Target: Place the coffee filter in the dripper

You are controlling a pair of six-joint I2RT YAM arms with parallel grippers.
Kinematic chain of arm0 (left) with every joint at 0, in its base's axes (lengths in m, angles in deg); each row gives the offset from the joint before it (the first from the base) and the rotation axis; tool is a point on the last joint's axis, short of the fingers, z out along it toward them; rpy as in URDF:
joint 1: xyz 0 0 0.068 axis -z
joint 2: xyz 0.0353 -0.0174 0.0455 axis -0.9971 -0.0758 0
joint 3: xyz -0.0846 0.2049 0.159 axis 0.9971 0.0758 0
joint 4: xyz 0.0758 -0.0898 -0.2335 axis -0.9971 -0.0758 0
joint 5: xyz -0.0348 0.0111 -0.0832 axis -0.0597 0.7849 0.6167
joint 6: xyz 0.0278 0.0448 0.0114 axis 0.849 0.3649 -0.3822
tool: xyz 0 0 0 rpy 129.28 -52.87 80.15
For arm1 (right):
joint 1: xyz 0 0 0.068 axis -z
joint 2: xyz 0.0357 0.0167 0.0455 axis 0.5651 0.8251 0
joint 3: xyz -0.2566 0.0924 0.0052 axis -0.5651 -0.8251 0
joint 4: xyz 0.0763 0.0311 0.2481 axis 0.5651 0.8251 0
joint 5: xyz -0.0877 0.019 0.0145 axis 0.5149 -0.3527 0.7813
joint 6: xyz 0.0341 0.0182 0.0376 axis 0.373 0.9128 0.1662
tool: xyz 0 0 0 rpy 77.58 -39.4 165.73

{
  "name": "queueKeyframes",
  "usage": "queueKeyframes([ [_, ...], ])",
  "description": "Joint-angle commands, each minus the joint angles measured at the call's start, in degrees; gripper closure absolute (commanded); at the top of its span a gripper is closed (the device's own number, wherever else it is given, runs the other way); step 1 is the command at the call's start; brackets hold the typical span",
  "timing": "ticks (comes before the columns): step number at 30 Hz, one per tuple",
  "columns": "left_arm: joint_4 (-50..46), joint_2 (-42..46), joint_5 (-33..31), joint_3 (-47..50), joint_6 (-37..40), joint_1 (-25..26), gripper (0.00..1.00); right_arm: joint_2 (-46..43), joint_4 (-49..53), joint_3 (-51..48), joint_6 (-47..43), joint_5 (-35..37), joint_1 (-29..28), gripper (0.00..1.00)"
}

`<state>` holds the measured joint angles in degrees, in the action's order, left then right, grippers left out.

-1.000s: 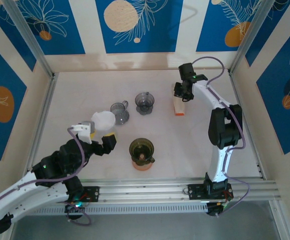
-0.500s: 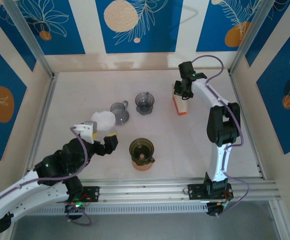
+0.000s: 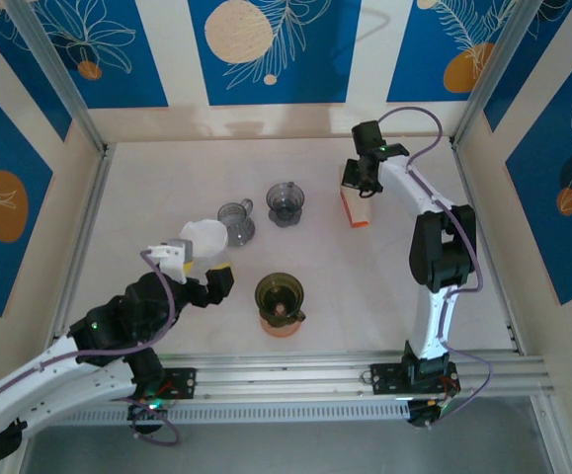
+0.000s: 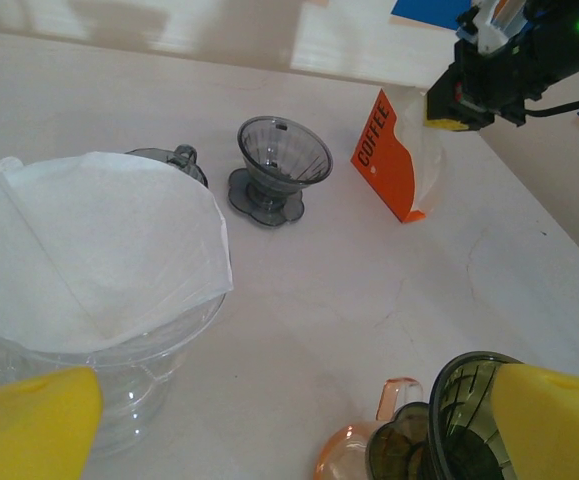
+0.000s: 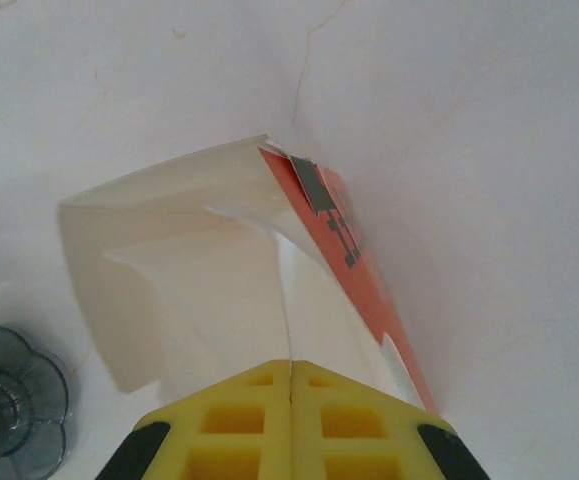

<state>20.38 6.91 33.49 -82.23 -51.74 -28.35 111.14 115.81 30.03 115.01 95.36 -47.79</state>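
Where blue walls [image 3: 98, 49] rise, pale tabletop [image 3: 167, 178], coffee filter [image 4: 99, 240]

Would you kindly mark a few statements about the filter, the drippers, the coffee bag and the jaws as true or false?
1. A white paper filter sits in the clear dripper. True.
2. The left jaws are closed on the filter. False: they stand open and hold nothing, just on the near side of the clear dripper.
3. The orange coffee bag lies flat on the table. False: it stands upright.
4. The dark dripper rests on an orange cup. True.
5. The right jaws are closed on the top of the coffee bag. True.
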Motion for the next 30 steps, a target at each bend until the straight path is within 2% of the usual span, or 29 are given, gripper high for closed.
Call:
queueKeyframes([
  [1, 0.91, 0.09, 0.59, 0.67, -0.15, 0.38, 0.00, -4.19, 0.25, -1.69, -0.33, 2.00, -0.38, 0.97],
  [11, 0.82, 0.32, 0.74, 0.71, -0.34, 0.41, 0.00, -10.70, -1.36, -6.90, 0.20, 3.14, -1.06, 1.00],
  [20, 1.56, 0.33, 0.86, 0.69, -0.20, 0.49, 0.00, -24.74, -4.36, -15.92, 1.62, 3.50, -2.34, 1.00],
  [30, 1.62, 0.42, 1.47, 0.53, -0.02, 0.44, 0.00, -40.44, -4.60, -25.14, 3.56, 1.03, -8.07, 1.00],
])
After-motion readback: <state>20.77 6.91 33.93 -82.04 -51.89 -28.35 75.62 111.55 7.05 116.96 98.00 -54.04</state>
